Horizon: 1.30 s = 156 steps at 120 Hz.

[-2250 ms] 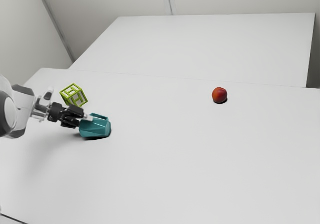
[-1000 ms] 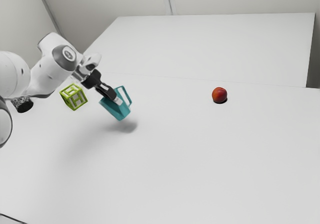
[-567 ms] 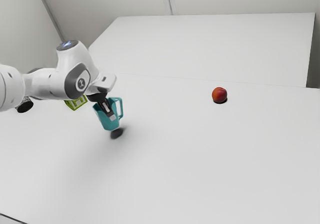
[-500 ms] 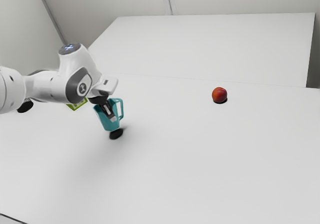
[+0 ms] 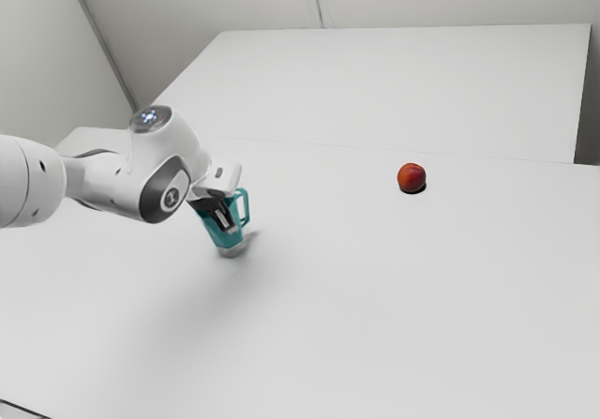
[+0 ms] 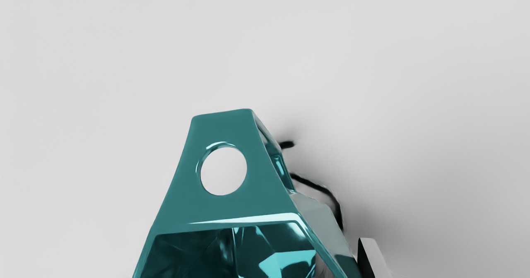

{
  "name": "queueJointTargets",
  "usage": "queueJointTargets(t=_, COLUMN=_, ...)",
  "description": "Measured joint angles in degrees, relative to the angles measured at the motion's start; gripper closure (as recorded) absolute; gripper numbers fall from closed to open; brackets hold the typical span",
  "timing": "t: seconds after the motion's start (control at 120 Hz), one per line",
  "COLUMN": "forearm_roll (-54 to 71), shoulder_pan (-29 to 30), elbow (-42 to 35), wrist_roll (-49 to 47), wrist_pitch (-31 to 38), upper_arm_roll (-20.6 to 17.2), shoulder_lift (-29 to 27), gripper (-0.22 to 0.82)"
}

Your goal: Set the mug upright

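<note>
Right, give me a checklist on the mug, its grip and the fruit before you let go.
1. Mug in the grip: ok, the gripper holds it by its side.
2. Opening facing up: ok, the wrist view looks down into it.
3. Mug upright: not ok, it leans in the exterior view.
4. Base resting on the table: cannot tell; its shadow lies close below, but contact is unclear.
5. Handle free of the gripper: ok, it juts out beyond it.
6. Fruit out of the way: ok, it sits well apart, toward the exterior view's right.
</note>
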Motion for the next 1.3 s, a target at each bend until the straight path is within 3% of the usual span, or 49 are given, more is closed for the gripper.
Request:
queueJointTargets(t=0.075, forearm_roll=0.0, shoulder_pan=0.5, elbow=-0.2, wrist_roll=-0.6, wrist_pitch=0.5, upper_arm_roll=0.0, shoulder_lift=0.0, gripper=0.77)
queueJointTargets(t=0.458, forearm_roll=-0.6, shoulder_pan=0.4, elbow=-0.1, wrist_roll=-1.5, wrist_pitch=1.3, upper_arm_roll=-0.5, shoulder_lift=-0.2, gripper=0.37)
queueJointTargets(t=0.858, forearm_roll=-0.7, shoulder_pan=0.4, elbow=4.2, wrist_roll=-1.8, wrist_pitch=-1.4, upper_arm_roll=-1.2, shoulder_lift=-4.8, gripper=0.12)
queueJointTargets(t=0.975, forearm_roll=-2.4, shoulder_pan=1.0, elbow=12.2, wrist_roll=-1.9, wrist_pitch=-7.6, upper_arm_roll=-1.1, shoulder_lift=-4.8, gripper=0.07)
queueJointTargets(t=1.1, forearm_roll=-5.7, shoulder_pan=3.7, elbow=24.4, wrist_roll=-2.9, wrist_pitch=-19.9, upper_arm_roll=-1.4, shoulder_lift=-1.3, gripper=0.04)
queueJointTargets(t=1.217, forearm_roll=-7.2, shoulder_pan=11.0, elbow=35.5, wrist_roll=-5.0, wrist_pitch=-32.0, upper_arm_roll=-6.2, shoulder_lift=3.5, gripper=0.02)
queueJointTargets(t=1.3, forearm_roll=-8.2, shoulder_pan=13.2, elbow=40.8, wrist_roll=-6.7, wrist_pitch=-39.5, upper_arm_roll=-7.4, shoulder_lift=6.0, gripper=0.01)
